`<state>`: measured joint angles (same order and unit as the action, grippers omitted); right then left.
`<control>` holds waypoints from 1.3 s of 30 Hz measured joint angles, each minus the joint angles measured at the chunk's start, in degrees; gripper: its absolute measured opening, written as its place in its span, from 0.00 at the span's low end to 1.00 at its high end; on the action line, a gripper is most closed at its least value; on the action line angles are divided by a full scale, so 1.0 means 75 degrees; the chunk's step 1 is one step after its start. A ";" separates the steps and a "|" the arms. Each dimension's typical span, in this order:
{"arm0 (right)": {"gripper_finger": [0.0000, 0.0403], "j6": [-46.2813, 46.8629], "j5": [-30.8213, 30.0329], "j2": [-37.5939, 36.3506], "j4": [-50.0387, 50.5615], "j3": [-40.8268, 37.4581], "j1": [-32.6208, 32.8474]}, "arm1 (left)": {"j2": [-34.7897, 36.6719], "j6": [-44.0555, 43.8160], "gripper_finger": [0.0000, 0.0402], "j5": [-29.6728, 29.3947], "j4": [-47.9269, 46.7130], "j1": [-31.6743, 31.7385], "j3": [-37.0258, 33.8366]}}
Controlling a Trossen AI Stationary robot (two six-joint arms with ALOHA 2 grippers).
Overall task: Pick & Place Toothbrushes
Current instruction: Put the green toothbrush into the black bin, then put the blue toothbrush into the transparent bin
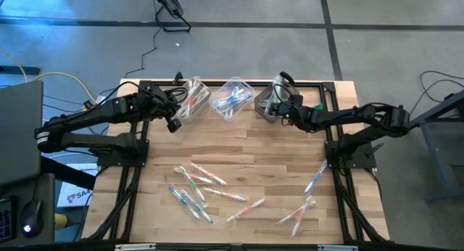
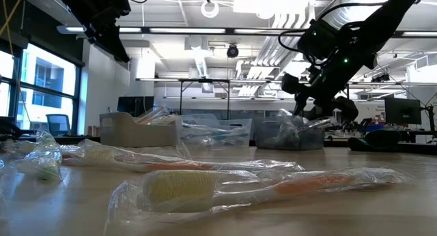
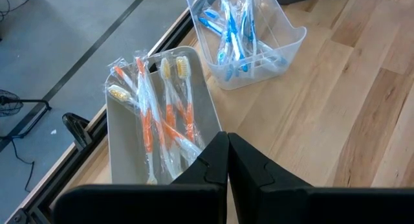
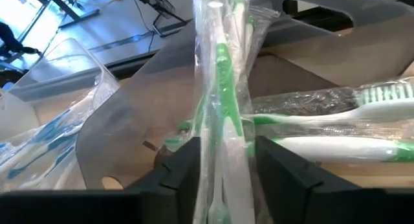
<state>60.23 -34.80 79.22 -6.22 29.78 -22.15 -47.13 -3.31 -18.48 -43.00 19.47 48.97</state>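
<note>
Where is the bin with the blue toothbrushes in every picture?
High view: the blue-toothbrush bin, middle of three at the table's far edge.
Low view: centre background.
Left wrist view: upper right.
Right wrist view: left edge.
Shared landmark: the orange-toothbrush bin beside it.

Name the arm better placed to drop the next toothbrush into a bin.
Right. Its tool hangs over the right-hand bin with a green toothbrush between its parted fingers, other green ones already lying below. The left tool is shut and empty above the orange bin.
</note>
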 joint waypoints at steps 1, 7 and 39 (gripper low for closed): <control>0.37 0.0000 -0.0029 0.0000 -0.0003 0.0000 0.0000 | 0.0000 -0.0001 0.00 0.0002 0.0000 0.0001 0.0000; 0.48 -0.0503 -0.0051 -0.0008 -0.0479 0.0000 0.0000 | 0.0000 0.0000 0.00 0.0000 -0.0002 0.0002 0.0000; 0.21 -0.3646 0.3233 -0.0265 -0.2292 0.0003 0.1470 | -0.0040 -0.0669 0.00 0.0006 0.0026 -0.0001 0.0000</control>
<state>32.88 -10.55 77.23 -23.41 29.80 -11.13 -47.44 -8.33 -18.44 -42.81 19.46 48.97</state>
